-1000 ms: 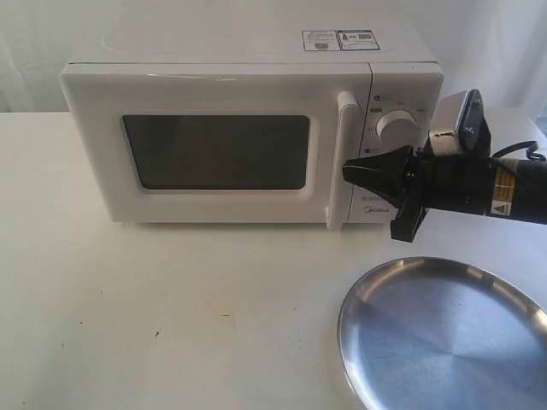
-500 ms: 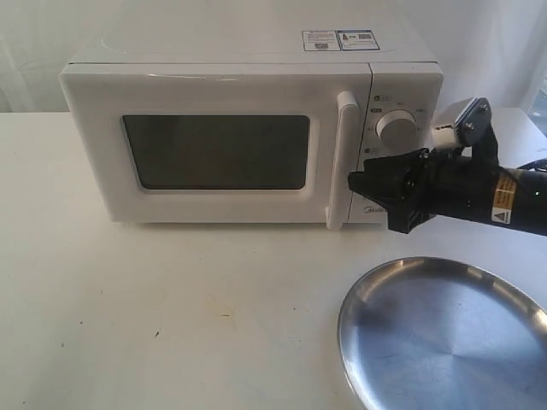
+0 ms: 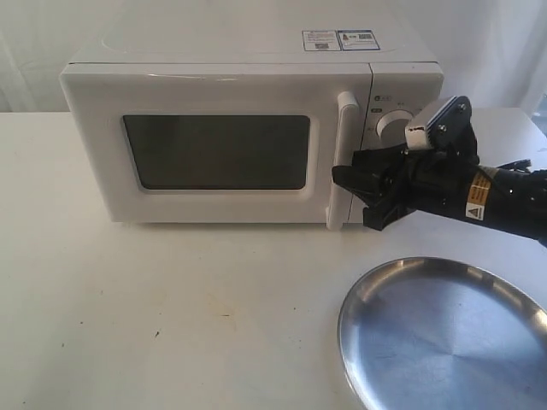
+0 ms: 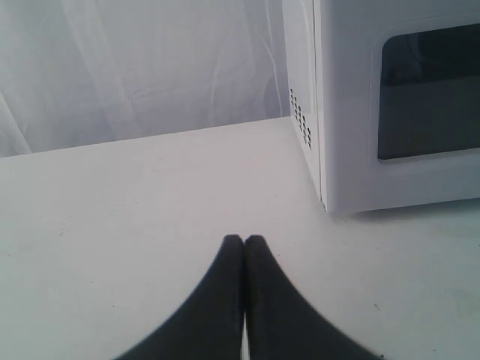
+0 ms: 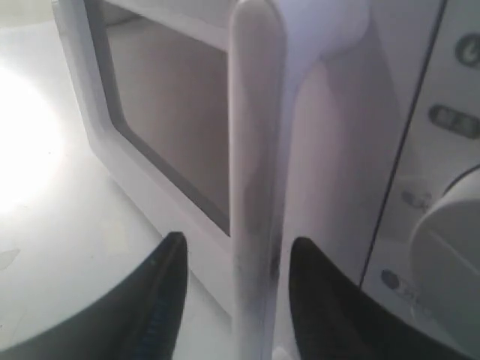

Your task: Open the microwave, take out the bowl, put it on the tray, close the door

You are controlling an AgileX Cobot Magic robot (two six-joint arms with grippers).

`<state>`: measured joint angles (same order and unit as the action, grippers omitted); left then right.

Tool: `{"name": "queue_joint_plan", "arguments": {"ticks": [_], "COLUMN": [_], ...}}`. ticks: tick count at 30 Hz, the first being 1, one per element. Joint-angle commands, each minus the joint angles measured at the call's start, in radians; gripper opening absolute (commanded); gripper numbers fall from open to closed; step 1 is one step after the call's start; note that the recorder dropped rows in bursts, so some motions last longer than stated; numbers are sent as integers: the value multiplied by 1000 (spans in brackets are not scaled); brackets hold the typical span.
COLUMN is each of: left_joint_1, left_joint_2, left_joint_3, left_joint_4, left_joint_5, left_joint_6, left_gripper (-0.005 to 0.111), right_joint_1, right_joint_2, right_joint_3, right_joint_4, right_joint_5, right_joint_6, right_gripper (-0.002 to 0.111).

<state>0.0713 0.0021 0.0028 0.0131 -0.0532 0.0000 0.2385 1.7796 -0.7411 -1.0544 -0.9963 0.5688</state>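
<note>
Right wrist view only: handle (image 5: 255, 187) btwn fingers (image 5: 161, 300).

A plain white counter (image 3: 171, 299), faintly speckled, spreads beneath my jaws, a pale white curtain (image 4: 135, 67) hangs in soft folds beyond its far edge ahead of my left jaws, and bright light glares off the counter near my right jaws.

Right hand (image 5: 238, 241) partly open, arm (image 3: 504, 201) stretched level, left hand (image 4: 244, 241) fingertips pressed together, held low
</note>
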Motion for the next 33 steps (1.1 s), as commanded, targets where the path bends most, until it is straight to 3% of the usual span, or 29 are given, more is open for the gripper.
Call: {"name": "queue_joint_plan", "arguments": {"ticks": [1,6,11,17,22,27,33], "left_joint_1": [-2,-2,-2,-2,-2,-2,-2], "left_joint_2": [-2,-2,-2,-2,-2,-2,-2], "left_joint_3": [-3,-3,-3,-3,-3,-3,-3], "left_joint_4": [-6,-6,-6,-6,-6,-6,-6], "left_joint_5": [1,1,1,1,1,1,1], "left_joint_6": [0,0,0,0,0,0,0], "left_gripper": [0,0,0,0,0,0,0], "right_joint_1": [1,18,49,54,54,59,59], "right_joint_2": [-8,28,67,71,68,47,19], "right_joint_3": [-7,-30,-48,-48,-48,-48,-48], "right_joint_4": [37,29,29,-50,-241,-444,-517], "right_joint_5": [4,1,-19,-112,-225,-225,-225], "right_joint_6": [-28,-31,-59,-76,-88,-67,-46], "right_gripper": [42,36,0,0,0,0,0]}}
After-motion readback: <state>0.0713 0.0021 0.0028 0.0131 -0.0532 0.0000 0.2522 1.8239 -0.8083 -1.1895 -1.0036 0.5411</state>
